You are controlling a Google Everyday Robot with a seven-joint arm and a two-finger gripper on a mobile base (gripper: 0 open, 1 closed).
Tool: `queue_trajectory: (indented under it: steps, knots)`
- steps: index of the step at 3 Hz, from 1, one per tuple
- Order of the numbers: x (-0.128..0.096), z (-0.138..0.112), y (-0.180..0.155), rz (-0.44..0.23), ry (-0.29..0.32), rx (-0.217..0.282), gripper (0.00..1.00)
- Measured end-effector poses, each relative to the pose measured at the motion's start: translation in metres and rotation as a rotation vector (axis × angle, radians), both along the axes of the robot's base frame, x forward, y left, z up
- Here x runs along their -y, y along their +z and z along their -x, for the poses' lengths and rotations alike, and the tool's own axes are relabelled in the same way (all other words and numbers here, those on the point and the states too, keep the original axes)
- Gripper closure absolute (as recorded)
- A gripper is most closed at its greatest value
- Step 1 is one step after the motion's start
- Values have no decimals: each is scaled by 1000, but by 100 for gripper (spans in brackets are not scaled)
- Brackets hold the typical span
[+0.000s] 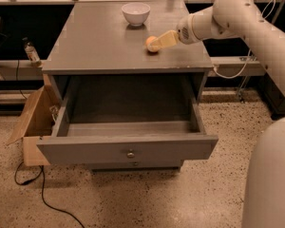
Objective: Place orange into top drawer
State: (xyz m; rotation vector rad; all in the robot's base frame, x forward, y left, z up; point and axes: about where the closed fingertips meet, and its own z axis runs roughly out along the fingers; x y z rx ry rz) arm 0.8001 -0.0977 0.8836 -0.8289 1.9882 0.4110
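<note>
The orange (149, 42) sits on the surface (95, 46), in front and just right of the bowl (136, 12). The end effector (157, 42) is at its right side, seemingly touching; I cannot tell whether it is wide or narrow.

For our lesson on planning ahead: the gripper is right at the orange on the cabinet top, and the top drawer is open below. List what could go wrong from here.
1. The orange is round and sits on the flat cabinet top. The gripper meets it from the view's right, so a poor grasp could roll it left, off the top.
2. The top drawer is shallow, so a high release might bounce the orange out onto the floor.
</note>
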Motion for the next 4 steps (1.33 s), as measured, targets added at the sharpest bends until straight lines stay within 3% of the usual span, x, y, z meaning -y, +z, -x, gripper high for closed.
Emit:
queue_trajectory:
  steps: [2, 4]
  knots:
    - [-33, -25, -20, 13, -19, -32, 0]
    - [-44, -28, -31, 20, -8, -54, 42]
